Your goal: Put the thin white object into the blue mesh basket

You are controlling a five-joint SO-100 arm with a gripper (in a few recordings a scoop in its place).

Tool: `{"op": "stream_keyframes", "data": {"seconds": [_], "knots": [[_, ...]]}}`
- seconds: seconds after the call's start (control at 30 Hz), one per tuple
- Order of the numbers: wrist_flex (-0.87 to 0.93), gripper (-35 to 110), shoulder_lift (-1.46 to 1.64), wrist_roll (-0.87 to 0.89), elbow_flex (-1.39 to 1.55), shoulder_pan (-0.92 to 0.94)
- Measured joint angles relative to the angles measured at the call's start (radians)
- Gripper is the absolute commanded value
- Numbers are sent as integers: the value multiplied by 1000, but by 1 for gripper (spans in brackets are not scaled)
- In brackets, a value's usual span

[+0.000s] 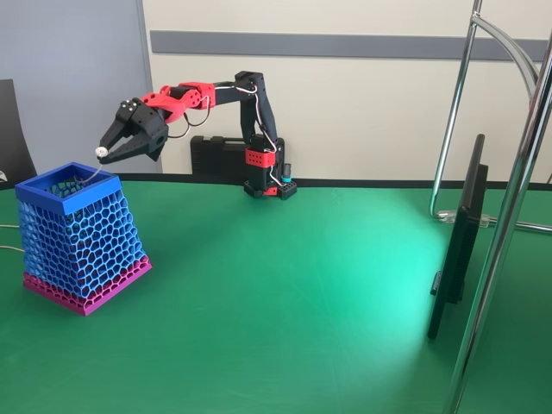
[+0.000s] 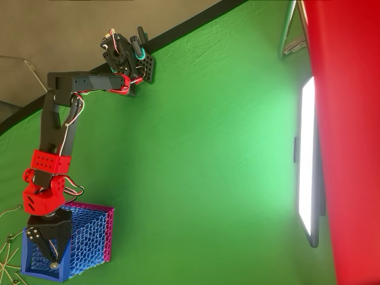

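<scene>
The blue mesh basket [image 1: 86,241] stands at the left of the green table, with a solid blue rim and a magenta base band. My black and red gripper [image 1: 104,153] hovers just above the basket's open top, shut on the thin white object [image 1: 93,171]. A small white end sticks out at the fingertips. From there the slender strip curves down and its lower end reaches inside the rim. In the overhead view the gripper [image 2: 53,261] sits over the basket [image 2: 89,237], covering part of its opening; the strip is too thin to make out there.
A black monitor [image 1: 457,250] stands edge-on at the right beside a chrome stand [image 1: 509,216]. A black case [image 1: 220,155] lies behind the arm's base [image 1: 267,185]. Thin pale cables [image 2: 9,249] trail left of the basket. A large red shape [image 2: 350,142] blocks the overhead view's right side.
</scene>
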Motion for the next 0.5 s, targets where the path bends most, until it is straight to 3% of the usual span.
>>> {"op": "stream_keyframes", "data": {"seconds": [0.5], "knots": [[-130,11,135,-103,178,66]]}}
